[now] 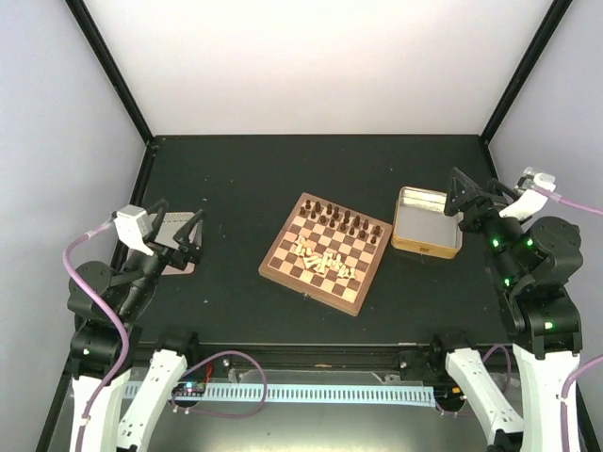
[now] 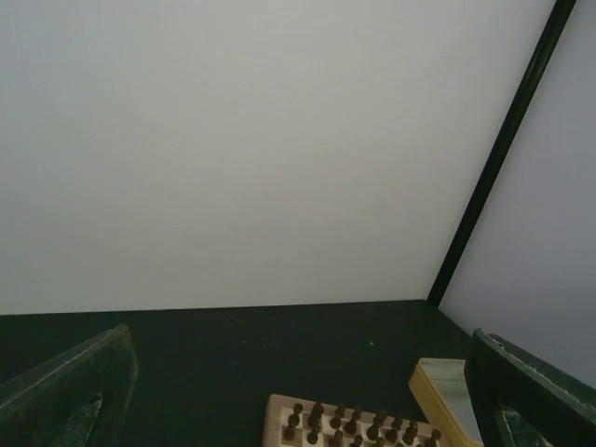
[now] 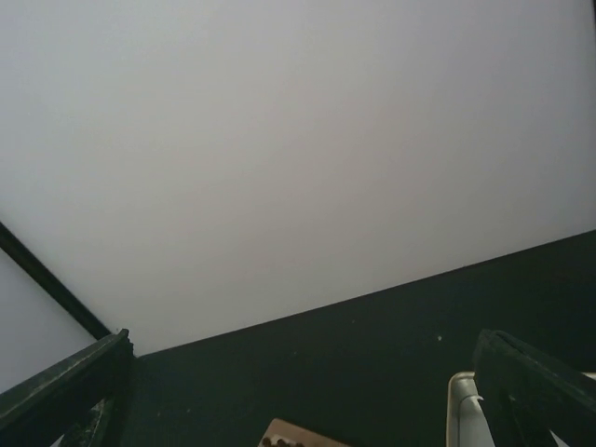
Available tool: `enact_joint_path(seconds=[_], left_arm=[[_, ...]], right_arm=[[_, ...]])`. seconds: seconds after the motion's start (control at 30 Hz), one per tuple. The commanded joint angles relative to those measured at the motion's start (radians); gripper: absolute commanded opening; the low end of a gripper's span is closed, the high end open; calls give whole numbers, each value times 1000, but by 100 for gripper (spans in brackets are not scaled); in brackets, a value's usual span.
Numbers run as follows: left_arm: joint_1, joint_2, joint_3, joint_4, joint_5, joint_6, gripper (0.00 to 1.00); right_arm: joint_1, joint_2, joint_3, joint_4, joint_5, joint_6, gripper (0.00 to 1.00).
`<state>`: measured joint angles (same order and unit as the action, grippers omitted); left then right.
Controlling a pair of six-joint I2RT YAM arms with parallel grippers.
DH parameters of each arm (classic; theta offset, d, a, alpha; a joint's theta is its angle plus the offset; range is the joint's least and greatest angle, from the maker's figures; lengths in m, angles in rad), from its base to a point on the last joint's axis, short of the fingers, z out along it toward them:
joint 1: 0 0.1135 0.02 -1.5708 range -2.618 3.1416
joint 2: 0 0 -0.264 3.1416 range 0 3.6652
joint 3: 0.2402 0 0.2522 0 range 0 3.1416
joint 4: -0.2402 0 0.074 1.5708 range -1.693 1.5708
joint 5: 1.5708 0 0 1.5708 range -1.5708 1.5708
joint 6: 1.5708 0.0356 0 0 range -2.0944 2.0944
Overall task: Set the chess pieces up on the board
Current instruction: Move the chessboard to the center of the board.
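Note:
The board (image 1: 276, 260) lies turned at an angle in the middle of the black table. Dark brown chess pieces (image 1: 347, 220) stand in two rows along its far right side. Pale cream chess pieces (image 1: 321, 259) lie in a loose heap on its middle squares. My left gripper (image 1: 179, 221) hangs open at the left, well clear of the board. In the left wrist view, the left gripper (image 2: 300, 340) has only table between its fingers, with the board (image 2: 276, 414) and dark pieces (image 2: 349, 424) at the bottom edge. My right gripper (image 1: 462, 202) (image 3: 303, 340) is open and empty, over the right tray.
A gold-sided metal tray (image 1: 426, 247) (image 2: 430, 382) (image 3: 461, 410) stands right of the board, under the right gripper. A flat grey tray (image 1: 182, 256) lies beneath the left gripper. Black frame posts (image 1: 108, 66) and white walls enclose the table.

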<state>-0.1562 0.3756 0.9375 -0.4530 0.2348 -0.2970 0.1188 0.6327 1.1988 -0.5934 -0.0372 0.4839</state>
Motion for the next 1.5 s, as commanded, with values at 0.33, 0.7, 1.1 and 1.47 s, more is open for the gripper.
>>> enact_joint_path(seconds=[0.33, 0.7, 1.1, 1.47], left_arm=[[29, -120, -236, 42, 163, -131, 99], [30, 170, -444, -7, 314, -328, 99], [-29, 635, -476, 189, 339, -413, 81], [-84, 896, -429, 294, 397, -391, 77]], right_arm=[[-65, -170, -190, 89, -104, 238, 100], [-68, 78, -352, 145, -443, 195, 100], [139, 355, -366, 61, -291, 100, 68], [419, 522, -386, 101, -105, 127, 53]])
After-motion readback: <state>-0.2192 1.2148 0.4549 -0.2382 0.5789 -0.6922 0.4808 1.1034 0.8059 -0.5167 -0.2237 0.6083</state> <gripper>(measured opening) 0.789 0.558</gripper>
